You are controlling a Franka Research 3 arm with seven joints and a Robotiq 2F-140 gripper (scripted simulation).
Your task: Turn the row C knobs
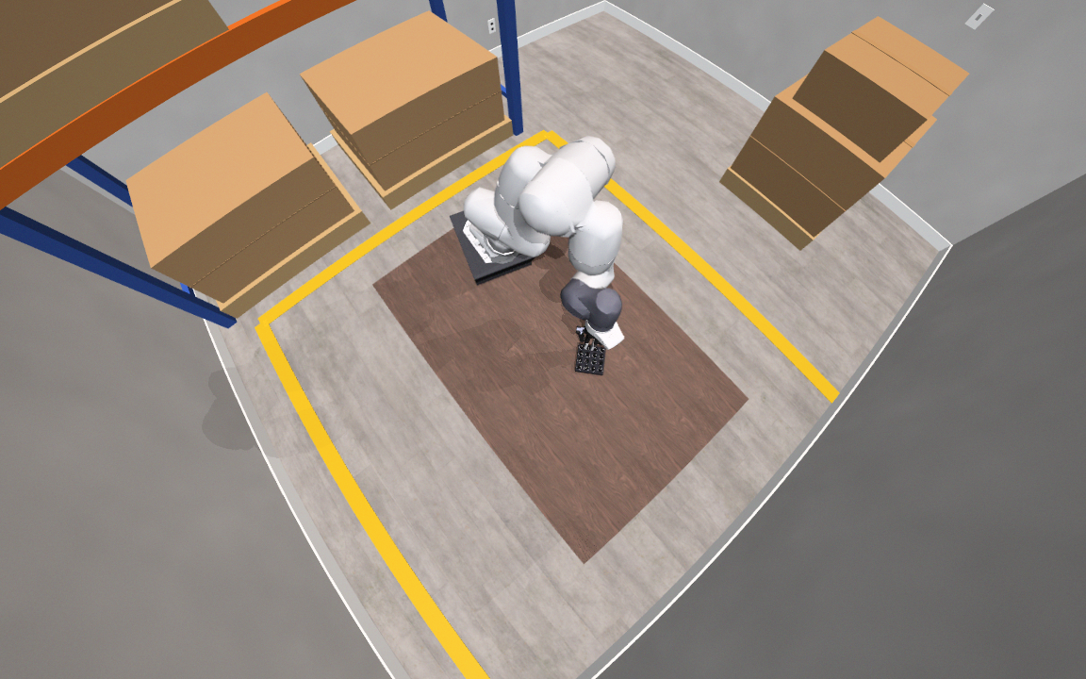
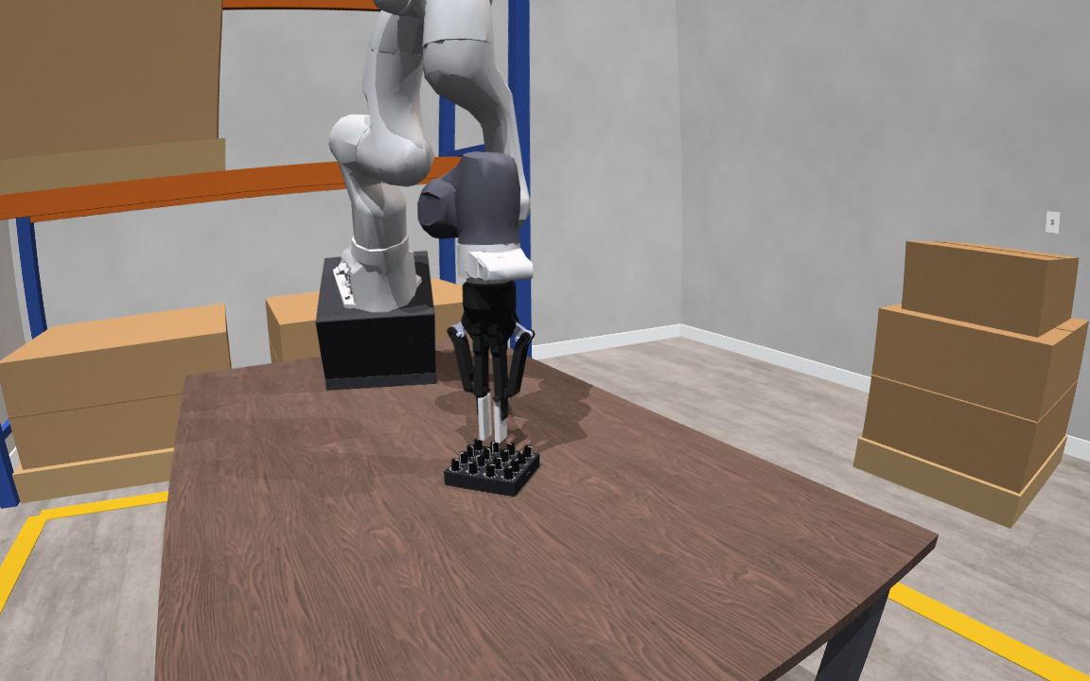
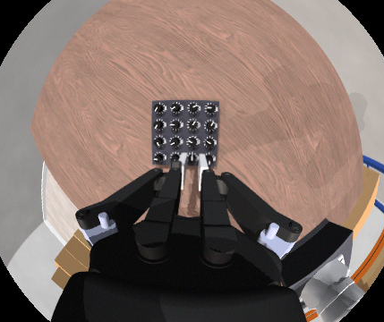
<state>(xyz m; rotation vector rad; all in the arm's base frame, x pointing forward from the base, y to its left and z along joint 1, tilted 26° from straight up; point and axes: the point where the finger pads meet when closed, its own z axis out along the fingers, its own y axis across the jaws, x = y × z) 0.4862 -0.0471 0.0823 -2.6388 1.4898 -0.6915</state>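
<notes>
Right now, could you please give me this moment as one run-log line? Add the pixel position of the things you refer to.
claw [image 1: 589, 344] [image 2: 492, 438] [image 3: 192, 162]: slightly open, nothing gripped | location: above edge row of knob box [image 1: 590, 360] [image 2: 485, 481] [image 3: 184, 133] | knob box: on table [image 1: 530, 379] [image 2: 448, 592] [image 3: 245, 89]

From my station: dark, square knob box [image 1: 590, 359] [image 2: 481, 481] [image 3: 184, 116] upright and level, well apart from the robot's black pedestal [image 1: 479, 276] [image 2: 376, 351] [image 3: 317, 248]. I count sixteen black knobs [image 1: 584, 358] [image 2: 455, 464] [image 3: 159, 108], four by four, ringed by white marks. White lines point various ways. Row nearest the pedestal partly hidden in my wrist view; printed names too small to read.
</notes>
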